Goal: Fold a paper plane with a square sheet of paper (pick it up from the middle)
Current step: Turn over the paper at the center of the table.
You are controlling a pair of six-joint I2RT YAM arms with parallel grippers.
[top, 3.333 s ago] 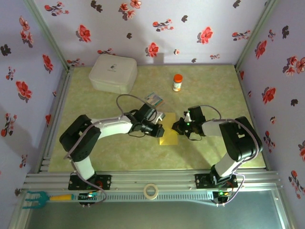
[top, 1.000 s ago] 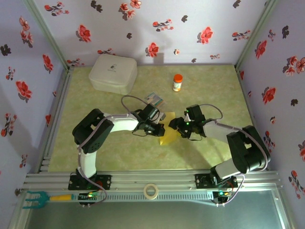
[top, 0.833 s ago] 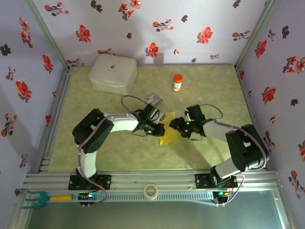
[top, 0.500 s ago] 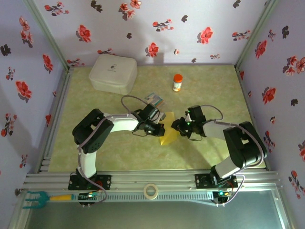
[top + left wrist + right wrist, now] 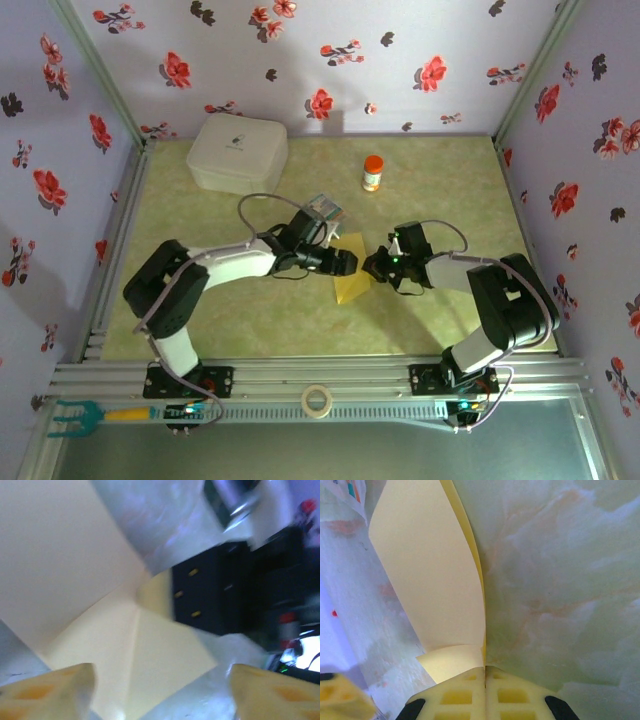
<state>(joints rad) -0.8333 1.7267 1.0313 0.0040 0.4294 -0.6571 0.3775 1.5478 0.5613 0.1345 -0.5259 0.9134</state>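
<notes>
Paper pinched in right end effector; left end effector wide; packet near.

The left arm rises from its base at the near edge, bends at a raised elbow and stretches its white forearm to the right, low over the desk. The left gripper points right toward the other arm. In the left wrist view its fingers stand wide apart at the two lower corners, holding nothing.

The right arm folds back over its base and reaches left with its forearm. The right gripper faces the left one, just apart from it. In the right wrist view its fingers are pressed flat together, pinching an edge of the square sheet of paper.
</notes>
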